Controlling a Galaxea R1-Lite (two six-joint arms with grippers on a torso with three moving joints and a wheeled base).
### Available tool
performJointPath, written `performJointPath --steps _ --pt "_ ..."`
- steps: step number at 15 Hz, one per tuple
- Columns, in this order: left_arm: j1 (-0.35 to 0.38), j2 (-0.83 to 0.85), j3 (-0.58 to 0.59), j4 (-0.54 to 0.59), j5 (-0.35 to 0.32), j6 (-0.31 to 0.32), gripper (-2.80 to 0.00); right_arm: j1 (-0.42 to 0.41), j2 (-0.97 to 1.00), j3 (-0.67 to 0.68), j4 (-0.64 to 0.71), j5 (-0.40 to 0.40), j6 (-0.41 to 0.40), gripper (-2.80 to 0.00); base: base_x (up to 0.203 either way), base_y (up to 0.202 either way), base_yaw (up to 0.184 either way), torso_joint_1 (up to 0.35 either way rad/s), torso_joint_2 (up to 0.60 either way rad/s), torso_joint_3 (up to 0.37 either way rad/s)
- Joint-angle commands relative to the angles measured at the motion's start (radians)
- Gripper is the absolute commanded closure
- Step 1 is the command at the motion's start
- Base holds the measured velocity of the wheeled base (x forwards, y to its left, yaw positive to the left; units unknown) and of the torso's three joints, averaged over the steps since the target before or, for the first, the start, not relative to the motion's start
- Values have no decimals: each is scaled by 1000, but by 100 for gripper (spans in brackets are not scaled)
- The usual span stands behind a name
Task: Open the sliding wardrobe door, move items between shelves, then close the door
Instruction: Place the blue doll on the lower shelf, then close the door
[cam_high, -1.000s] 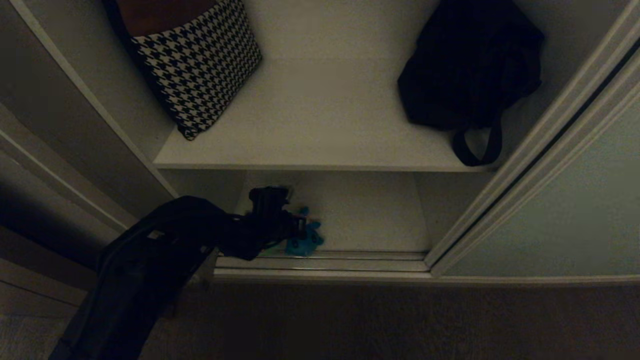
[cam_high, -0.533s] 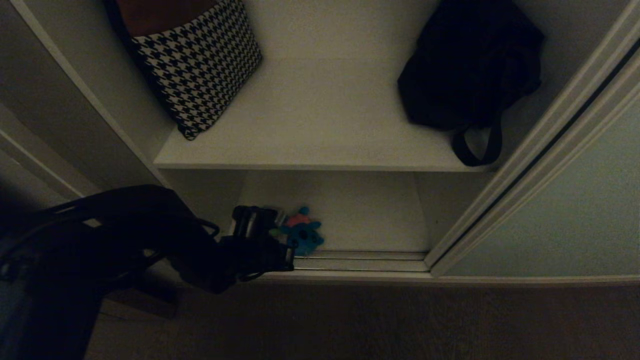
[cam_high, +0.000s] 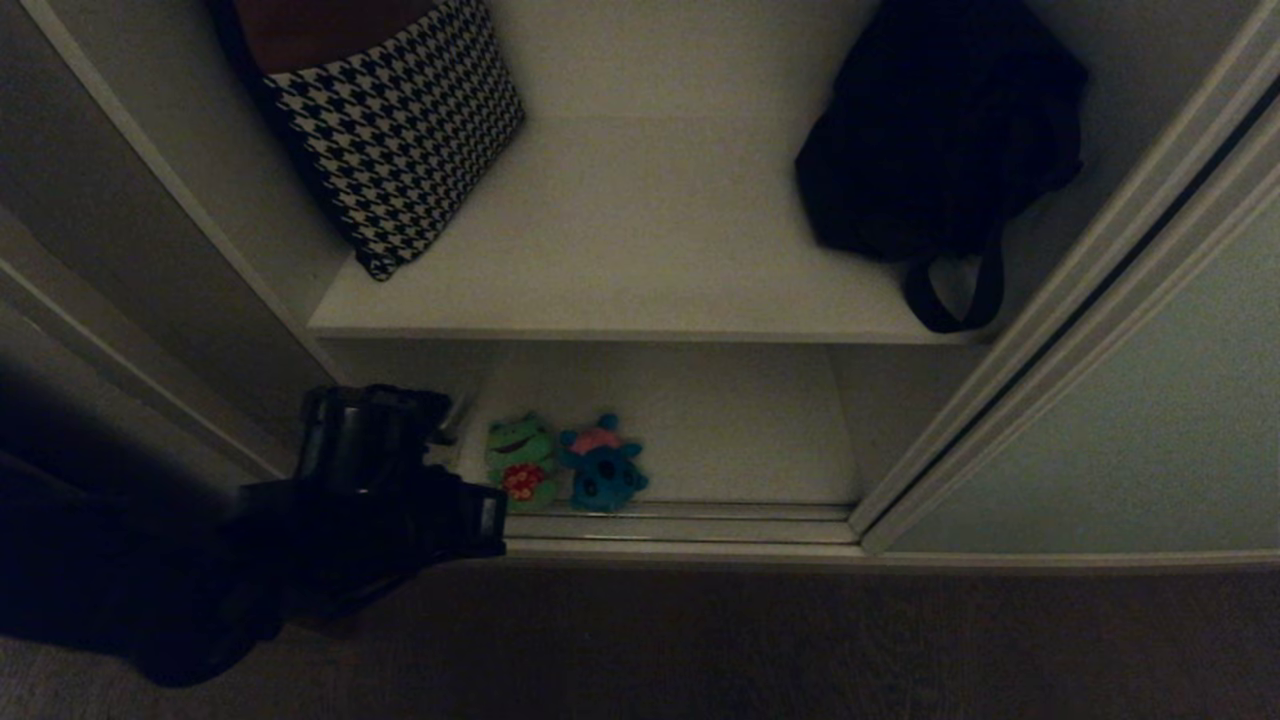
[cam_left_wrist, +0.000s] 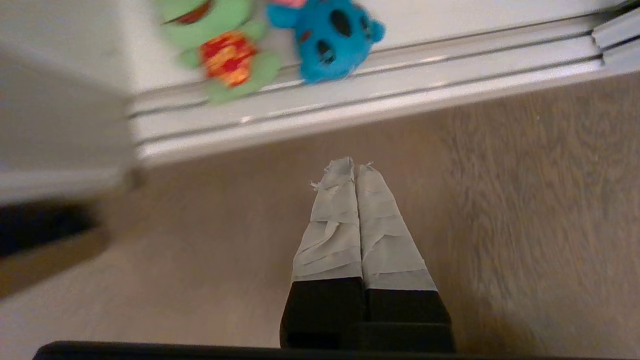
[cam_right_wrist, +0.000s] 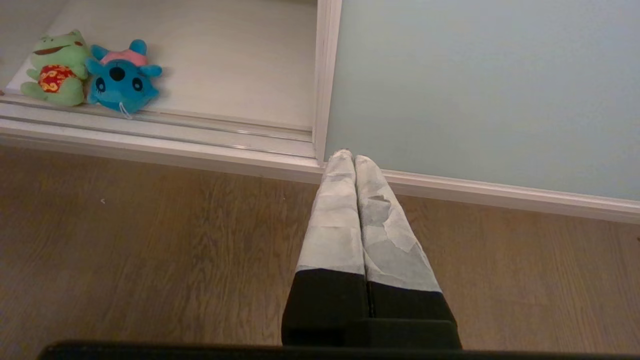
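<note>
Down on the white bottom board (cam_high: 740, 430) of the wardrobe we see the green frog (cam_high: 521, 458) and the blue plush (cam_high: 603, 470) sitting side by side, touching, right at the front edge by the door track (cam_high: 700, 520). Up on the upper board (cam_high: 640, 270) we have the houndstooth cushion (cam_high: 400, 130) leaning at the left and the black strapped bag (cam_high: 940, 140) slumped at the right. The sliding wardrobe door (cam_high: 1150, 420) stands pushed aside to the right, leaving the shelves open to us.

Our left hand (cam_left_wrist: 354, 170) is empty, its taped fingers pressed together, hanging over the wooden floor (cam_left_wrist: 500, 200) just outside the track. A second ago it was inside the lower compartment, right against the blue plush; now it has pulled back out to the left, and the frog it was hiding is in plain sight. Our right hand (cam_right_wrist: 352, 159) is closed too, parked above the floor by the door's lower frame.
</note>
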Motion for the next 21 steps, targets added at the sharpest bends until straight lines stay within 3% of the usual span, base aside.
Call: performJointPath --steps 1,4,7,12,18,21 --pt "8 -235 43 88 13 -4 0 0 0 0 0 1 1 0 0 0 0 0 0 0" --pt "78 -485 72 174 71 -9 0 1 0 0 0 1 0 0 0 0 0 0 0 0" --pt "197 -768 129 217 96 -6 0 0 0 0 0 1 -1 0 0 0 0 0 0 0" --pt "372 -1205 310 303 21 35 0 0 0 0 0 1 -1 0 0 0 0 0 0 0" --pt "401 -1587 608 442 -90 133 0 0 0 0 0 1 0 0 0 0 0 0 0 0" --pt "402 -1708 631 548 -116 139 0 1 0 0 0 1 -1 0 0 0 0 0 0 0"
